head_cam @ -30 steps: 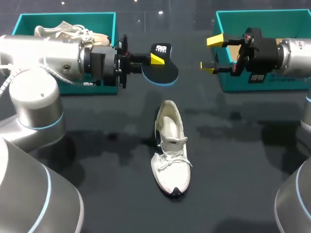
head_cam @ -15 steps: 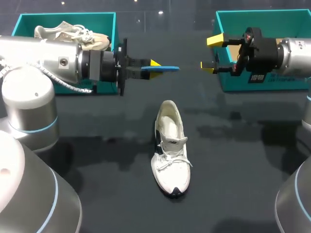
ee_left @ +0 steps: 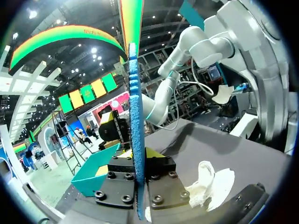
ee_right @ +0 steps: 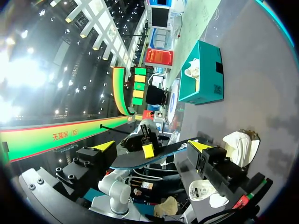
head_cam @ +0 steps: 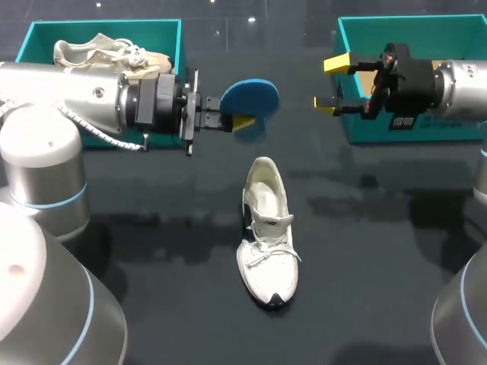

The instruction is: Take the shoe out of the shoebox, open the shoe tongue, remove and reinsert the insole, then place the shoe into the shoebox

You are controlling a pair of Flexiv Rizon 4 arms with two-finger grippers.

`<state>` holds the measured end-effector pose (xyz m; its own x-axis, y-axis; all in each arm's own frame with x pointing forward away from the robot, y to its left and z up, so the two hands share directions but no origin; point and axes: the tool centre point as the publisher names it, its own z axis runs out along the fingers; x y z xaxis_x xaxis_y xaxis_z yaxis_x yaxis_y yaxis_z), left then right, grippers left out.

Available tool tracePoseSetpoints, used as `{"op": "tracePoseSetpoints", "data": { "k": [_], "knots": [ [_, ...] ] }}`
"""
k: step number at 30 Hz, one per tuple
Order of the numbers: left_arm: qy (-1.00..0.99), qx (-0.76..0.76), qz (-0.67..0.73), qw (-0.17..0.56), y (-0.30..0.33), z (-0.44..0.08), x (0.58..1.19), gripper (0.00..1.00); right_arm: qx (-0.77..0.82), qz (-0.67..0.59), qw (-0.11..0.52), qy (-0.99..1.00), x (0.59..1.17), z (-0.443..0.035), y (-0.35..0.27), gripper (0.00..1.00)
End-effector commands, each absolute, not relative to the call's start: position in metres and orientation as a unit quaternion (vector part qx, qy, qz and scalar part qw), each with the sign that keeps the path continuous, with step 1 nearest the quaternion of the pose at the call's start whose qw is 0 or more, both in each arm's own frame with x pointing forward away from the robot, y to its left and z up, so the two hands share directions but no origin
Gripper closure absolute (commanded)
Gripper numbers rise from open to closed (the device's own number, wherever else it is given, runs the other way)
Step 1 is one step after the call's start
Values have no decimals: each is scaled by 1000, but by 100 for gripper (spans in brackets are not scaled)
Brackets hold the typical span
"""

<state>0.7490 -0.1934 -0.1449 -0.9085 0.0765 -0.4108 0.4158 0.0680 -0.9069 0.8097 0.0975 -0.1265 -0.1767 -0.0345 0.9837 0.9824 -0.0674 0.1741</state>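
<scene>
Shoe (head_cam: 268, 232) is out of the box and sitting on the table (head_cam: 380, 251) around the middle, toe pointing near, heel pointing far. It's well apart from both boxes. The tongue (head_cam: 272, 223) looks pulled forward over the laces so the mouth is wide open, and I'd call that step done.

The insole (head_cam: 249, 97) is out too. My left gripper (head_cam: 237, 118) is clamped on the middle of it, holding it up in the air just beyond the heel, blue underside showing from above. From my left wrist it's edge-on, pinched right between both fingers (ee_left: 154, 153) – solid grip as far as I can tell.

My right gripper (head_cam: 332, 85) hangs wide open with nothing in it, just in front of the right shoebox (head_cam: 411, 26) and level with the insole.

The left shoebox (head_cam: 106, 30) has a second shoe (head_cam: 114, 52) lying in it. I can't see what's in the right one from here.

So I reckon I'm about halfway – shoe out, tongue open, insole removed. Still to do: slide the insole back in flat, then lift the shoe into its box. Getting that floppy insole past the heel collar looks like the fiddly part.
</scene>
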Motion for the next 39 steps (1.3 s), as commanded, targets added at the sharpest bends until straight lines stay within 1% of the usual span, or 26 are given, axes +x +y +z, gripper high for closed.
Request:
{"op": "tracePoseSetpoints", "data": {
  "k": [1,3,4,19,24,29,30,32,33,34,39],
  "knots": [
    [731,78,-677,20,-195,-143,733,100,-460,-567,448,-516,809,-127,98,0],
    [730,27,-682,-42,-197,-143,731,100,-460,-567,448,-516,809,-127,98,0],
    [729,13,-682,-56,-197,-143,730,100,-460,-567,448,-516,809,-127,98,0],
    [729,13,-682,-56,-197,-143,730,100,-460,-567,448,-516,809,-127,98,0],
    [705,-93,-688,-142,-194,-149,752,100,-460,-567,448,-516,809,-127,98,0],
    [683,-188,-664,-240,-193,-150,763,100,-460,-567,448,-516,809,-127,98,0],
    [672,-211,-656,-273,-194,-150,763,100,-460,-567,448,-516,809,-127,98,0],
    [639,-272,-617,-371,-195,-148,770,100,-460,-567,448,-516,809,-127,98,0],
    [639,-273,-610,-379,-195,-148,771,100,-460,-567,448,-516,809,-127,98,0],
    [658,-263,-613,-349,-193,-143,768,100,-460,-567,448,-516,809,-127,98,0],
    [658,-263,-613,-349,-193,-143,768,100,-460,-567,448,-516,809,-127,98,0]
  ]
}}
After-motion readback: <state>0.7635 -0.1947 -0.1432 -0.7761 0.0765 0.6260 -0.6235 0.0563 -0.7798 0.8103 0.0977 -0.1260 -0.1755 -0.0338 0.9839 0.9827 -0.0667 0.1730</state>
